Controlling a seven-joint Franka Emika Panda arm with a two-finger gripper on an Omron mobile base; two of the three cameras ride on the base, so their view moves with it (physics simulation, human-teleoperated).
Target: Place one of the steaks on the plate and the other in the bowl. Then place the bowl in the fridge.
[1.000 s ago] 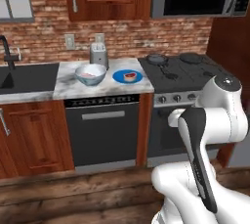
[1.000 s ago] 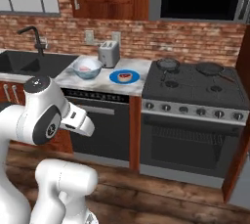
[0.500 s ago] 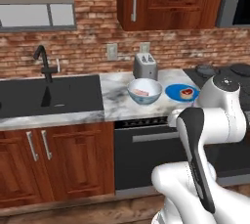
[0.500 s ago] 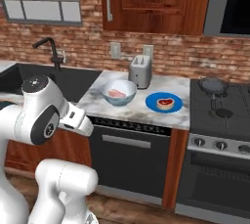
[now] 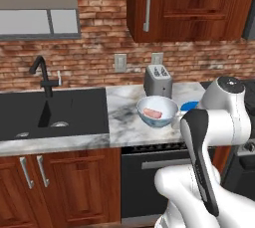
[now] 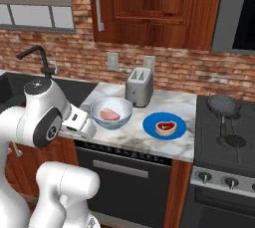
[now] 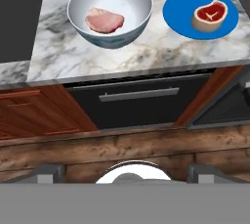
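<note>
In the upper left of the hand view the bowl (image 7: 110, 11) sits on the marble counter (image 7: 146, 54) with the pale pink steak (image 7: 104, 20) lying flat inside it, a little left of the bowl's centre. To its right, in the upper right of that view, the blue plate (image 7: 200, 14) carries the dark red steak (image 7: 210, 16) with its whitish fat rim; bowl and plate are near each other but apart. In the right base view the bowl (image 6: 111, 113) is at mid-frame, the plate (image 6: 165, 125) just to its right, and a grey toaster (image 6: 138, 87) stands behind them against the brick wall. A black frying pan (image 6: 223, 106) rests on the stove at the right edge of the frame. In the left base view the bowl (image 5: 157, 111) is right of centre, the black sink (image 5: 52, 113) fills the left, and the arm's white body covers most of the plate (image 5: 190, 106). The gripper's fingertips sit at the very bottom of the hand view, wide apart; nothing is between them.
</note>
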